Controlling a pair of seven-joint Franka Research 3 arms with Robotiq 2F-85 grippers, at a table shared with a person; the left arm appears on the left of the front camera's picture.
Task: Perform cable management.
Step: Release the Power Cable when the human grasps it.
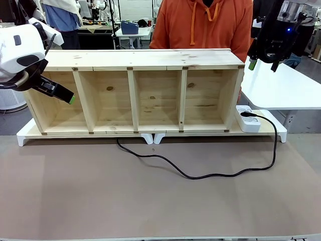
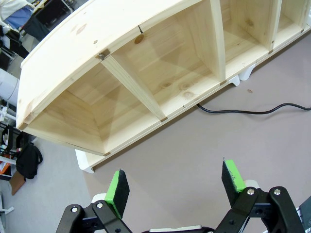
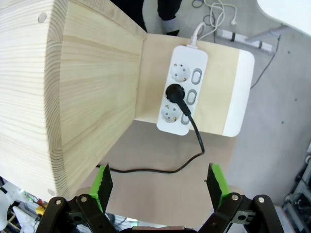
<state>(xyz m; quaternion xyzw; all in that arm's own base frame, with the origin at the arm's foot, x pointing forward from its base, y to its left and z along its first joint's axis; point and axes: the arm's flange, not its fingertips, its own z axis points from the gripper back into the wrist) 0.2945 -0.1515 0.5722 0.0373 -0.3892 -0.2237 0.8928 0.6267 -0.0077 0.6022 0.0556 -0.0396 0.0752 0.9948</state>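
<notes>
Black cable snakes across the bench's centre — its left end hidden under the shelf; both pincers gape, empty.

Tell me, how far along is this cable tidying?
Barely begun, it seems. Already done: the thin black power cable is plugged into the white power strip beside the wooden shelf unit. In hand: nothing; the left gripper and right gripper are both open, off the cable. Left: gathering the cable, which sprawls loose across the brown tabletop.
</notes>
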